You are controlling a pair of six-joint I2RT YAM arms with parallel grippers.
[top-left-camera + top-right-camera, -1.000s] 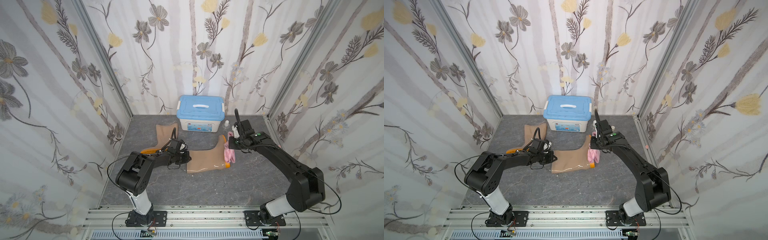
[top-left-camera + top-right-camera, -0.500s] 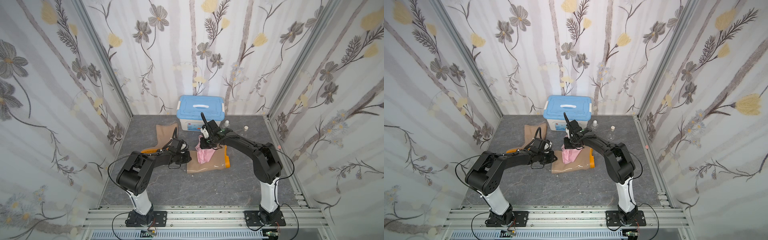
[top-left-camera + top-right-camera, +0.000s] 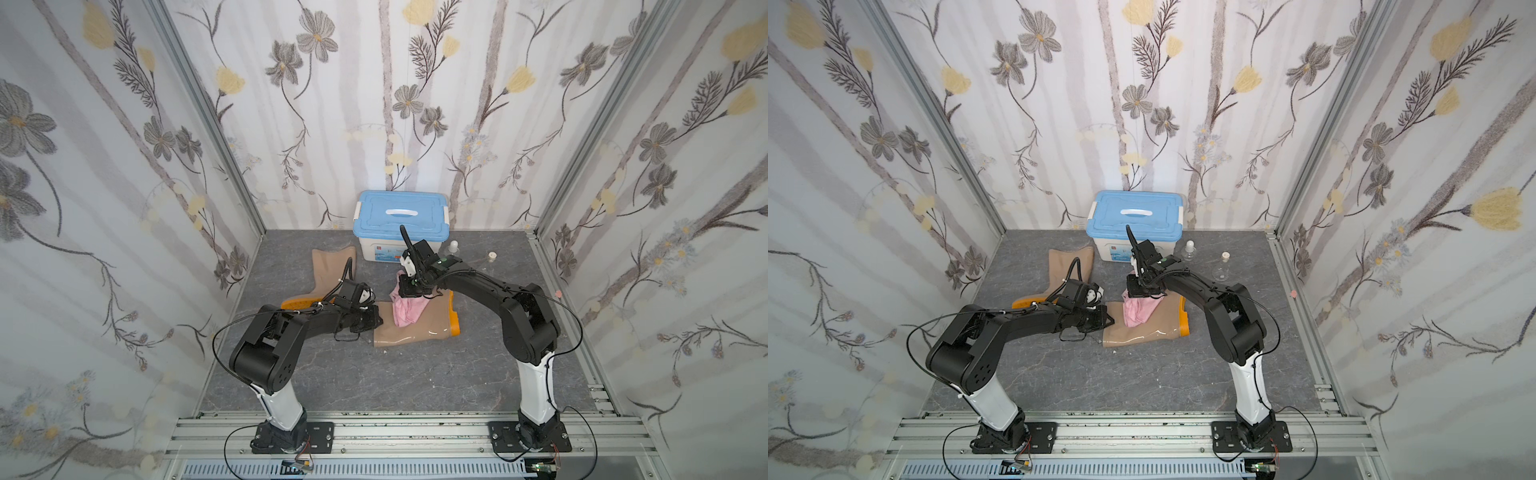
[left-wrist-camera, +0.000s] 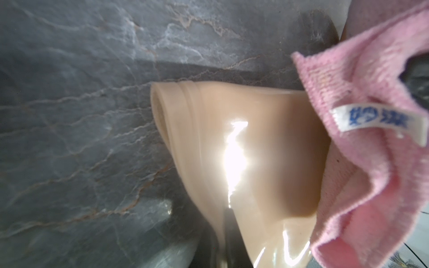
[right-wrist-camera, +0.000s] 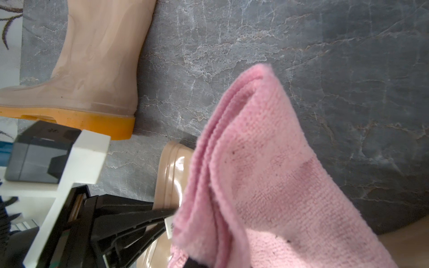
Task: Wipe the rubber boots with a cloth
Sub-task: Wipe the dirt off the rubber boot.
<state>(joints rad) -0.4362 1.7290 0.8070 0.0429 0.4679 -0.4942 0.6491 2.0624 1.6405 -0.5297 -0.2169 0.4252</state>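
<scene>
Two tan rubber boots with orange soles lie on the grey floor in both top views. The near boot (image 3: 419,330) (image 3: 1152,330) lies on its side; the far boot (image 3: 328,268) (image 3: 1068,269) lies behind my left arm. My left gripper (image 3: 374,322) (image 3: 1106,322) (image 4: 221,232) is shut on the near boot's (image 4: 232,139) shaft rim. My right gripper (image 3: 409,291) (image 3: 1139,291) (image 5: 197,262) is shut on the pink cloth (image 3: 407,311) (image 3: 1137,311) (image 5: 267,174), which drapes over that boot's shaft. The cloth (image 4: 371,150) hangs close to the left wrist camera.
A blue-lidded white box (image 3: 401,222) (image 3: 1136,216) stands against the back wall. To its right are a small bottle (image 3: 454,247) and a corked glass flask (image 3: 1221,269). Patterned walls close in three sides.
My right arm carried the cloth from the near boot's sole end leftward onto its shaft, then held about there. The left arm has kept its hold on the rim.
</scene>
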